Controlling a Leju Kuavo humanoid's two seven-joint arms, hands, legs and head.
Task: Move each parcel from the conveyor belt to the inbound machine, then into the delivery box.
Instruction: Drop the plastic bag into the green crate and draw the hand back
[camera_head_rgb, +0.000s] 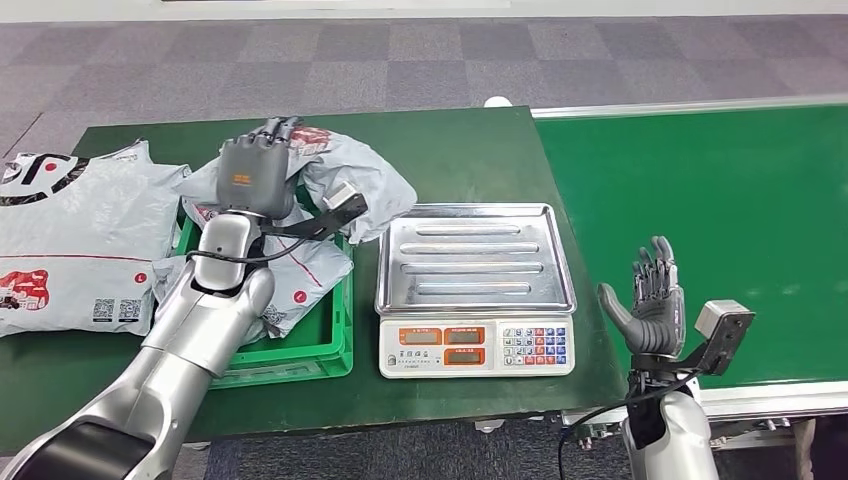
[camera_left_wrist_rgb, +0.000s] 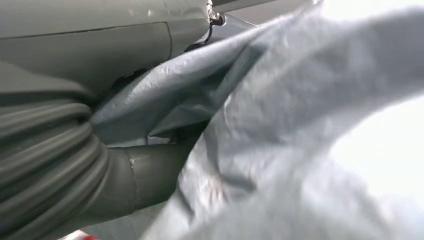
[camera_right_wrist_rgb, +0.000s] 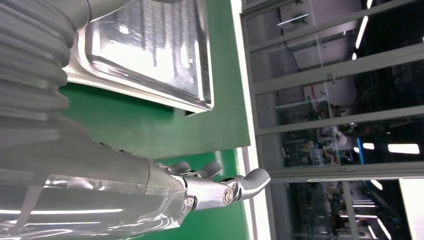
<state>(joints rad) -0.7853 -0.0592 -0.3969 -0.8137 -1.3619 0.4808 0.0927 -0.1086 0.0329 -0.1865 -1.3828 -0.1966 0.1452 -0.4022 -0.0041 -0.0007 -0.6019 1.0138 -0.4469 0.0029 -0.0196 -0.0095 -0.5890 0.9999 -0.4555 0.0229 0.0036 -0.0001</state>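
Two silver arms are reaching in from below. The left hand (camera_head_rgb: 258, 172) is stretching forward over the green crate (camera_head_rgb: 330, 345), its fingers clamped on a crumpled grey parcel (camera_head_rgb: 345, 180) above it. The right hand (camera_head_rgb: 655, 305) is hovering upright, fingers spread and holding nothing, over the left edge of the conveyor belt (camera_head_rgb: 720, 210).

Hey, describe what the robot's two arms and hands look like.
Both arms are smooth silver shells with black cables running along the wrists. The left robot hand is dark grey with an orange label on its back; the right robot hand is dark grey too, with a thick thumb. Each wrist carries a small boxy camera on a black bracket.
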